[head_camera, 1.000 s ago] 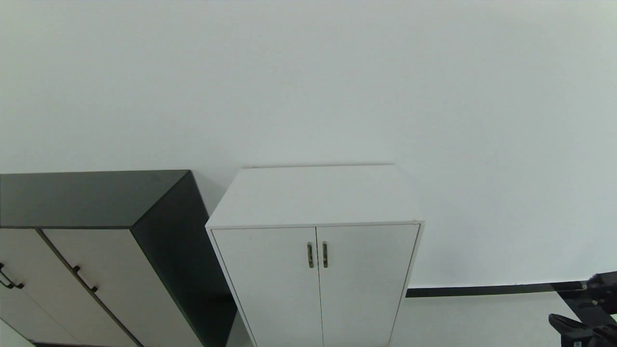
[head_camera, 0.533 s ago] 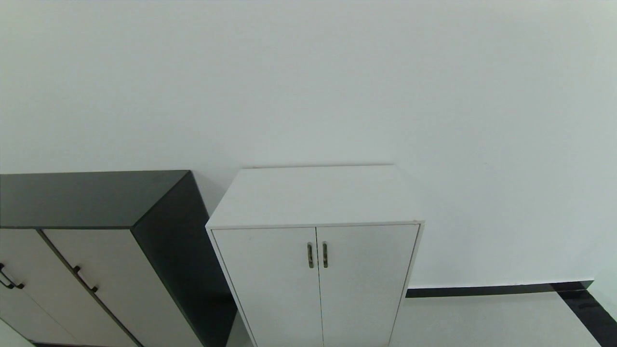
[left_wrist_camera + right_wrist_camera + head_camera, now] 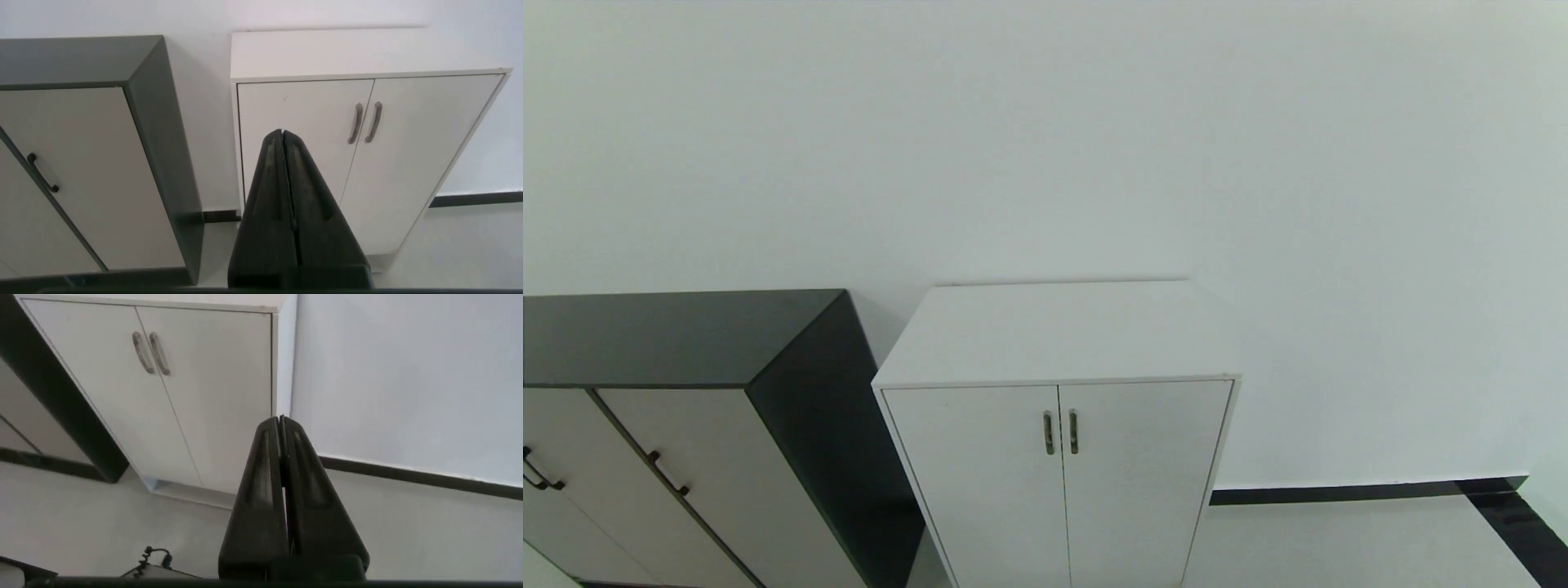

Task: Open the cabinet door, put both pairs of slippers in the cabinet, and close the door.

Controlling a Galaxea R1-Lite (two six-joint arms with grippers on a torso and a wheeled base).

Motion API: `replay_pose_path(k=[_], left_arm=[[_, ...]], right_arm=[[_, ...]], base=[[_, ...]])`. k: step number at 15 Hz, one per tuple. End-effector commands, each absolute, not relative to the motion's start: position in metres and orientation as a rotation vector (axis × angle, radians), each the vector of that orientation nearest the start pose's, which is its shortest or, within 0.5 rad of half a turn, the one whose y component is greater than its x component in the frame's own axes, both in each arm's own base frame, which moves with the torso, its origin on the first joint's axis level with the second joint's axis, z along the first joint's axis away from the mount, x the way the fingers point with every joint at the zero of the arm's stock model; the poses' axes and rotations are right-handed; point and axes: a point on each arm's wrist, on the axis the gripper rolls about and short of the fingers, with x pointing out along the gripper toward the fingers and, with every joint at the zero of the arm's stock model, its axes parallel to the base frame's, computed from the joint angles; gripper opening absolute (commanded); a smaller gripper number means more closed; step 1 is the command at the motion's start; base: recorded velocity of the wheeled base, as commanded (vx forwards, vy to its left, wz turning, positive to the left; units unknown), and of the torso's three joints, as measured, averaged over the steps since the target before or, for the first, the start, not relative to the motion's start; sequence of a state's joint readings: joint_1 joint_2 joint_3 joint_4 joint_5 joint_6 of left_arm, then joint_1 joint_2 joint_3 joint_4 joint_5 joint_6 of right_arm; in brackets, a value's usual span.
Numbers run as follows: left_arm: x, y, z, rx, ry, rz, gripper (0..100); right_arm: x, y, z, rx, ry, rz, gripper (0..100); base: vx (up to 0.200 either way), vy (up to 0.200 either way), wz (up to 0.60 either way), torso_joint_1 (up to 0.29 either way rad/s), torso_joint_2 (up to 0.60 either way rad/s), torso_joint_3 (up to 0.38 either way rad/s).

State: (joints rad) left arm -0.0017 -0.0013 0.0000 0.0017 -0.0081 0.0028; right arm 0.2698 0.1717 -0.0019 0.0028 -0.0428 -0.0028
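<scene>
In the head view, the white cabinet (image 3: pixel 1058 482) stands against the wall (image 3: pixel 1045 139) near the middle of the scene. Its two doors (image 3: pixel 980 482) are both shut and flush. A pair of upright metal handles (image 3: pixel 1060 431) sits side by side at the seam between them. Just to its left is a dark cabinet (image 3: pixel 800 425) with pale door fronts and black handles. The two cabinets' sides do not touch; there is a gap between them. To the right, a black baseboard (image 3: pixel 1339 492) runs along the foot of the wall, with pale floor (image 3: pixel 1339 547) nearer.

In the left wrist view, the left end effector (image 3: pixel 282 140) is closed, its fingers pressed flat together with nothing between them. It hangs on the near side of the white cabinet (image 3: pixel 409 139), in line with the left door and apart from it.

In the right wrist view, the right end effector (image 3: pixel 282 425) is likewise closed and empty. It is held above the floor (image 3: pixel 425 531), on the near side of the white cabinet's (image 3: pixel 221 392) right front corner, not touching it. The handles (image 3: pixel 151 353) show on the shut doors.
</scene>
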Motion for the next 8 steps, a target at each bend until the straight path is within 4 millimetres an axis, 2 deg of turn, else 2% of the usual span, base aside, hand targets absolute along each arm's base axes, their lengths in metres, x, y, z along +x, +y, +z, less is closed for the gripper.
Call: replay_pose_path(k=[1,2,4,6,8], left_arm=[[-0.023,0.0,0.075,0.003,0.002,-0.009,0],[-0.023,0.0,0.075,0.008,0.003,-0.014,0],[-0.023,0.0,0.076,0.012,0.001,-0.015,0],[-0.023,0.0,0.075,0.012,0.001,-0.015,0],[-0.023,0.0,0.075,0.015,0.001,-0.015,0]], right_arm=[[-0.004,-0.002,0.079,-0.051,0.24,0.209,0],[-0.002,-0.001,0.079,-0.085,0.266,0.233,0],[-0.009,-0.003,0.078,-0.05,0.169,0.212,0],[-0.015,-0.004,0.077,-0.023,0.1,0.119,0],[-0.015,-0.001,0.077,-0.017,0.109,-0.041,0]], base=[[0.0,0.0,0.0,0.0,0.0,0.0],[0.0,0.0,0.0,0.0,0.0,0.0],[0.0,0.0,0.0,0.0,0.0,0.0],[0.0,0.0,0.0,0.0,0.0,0.0],[0.0,0.0,0.0,0.0,0.0,0.0]])
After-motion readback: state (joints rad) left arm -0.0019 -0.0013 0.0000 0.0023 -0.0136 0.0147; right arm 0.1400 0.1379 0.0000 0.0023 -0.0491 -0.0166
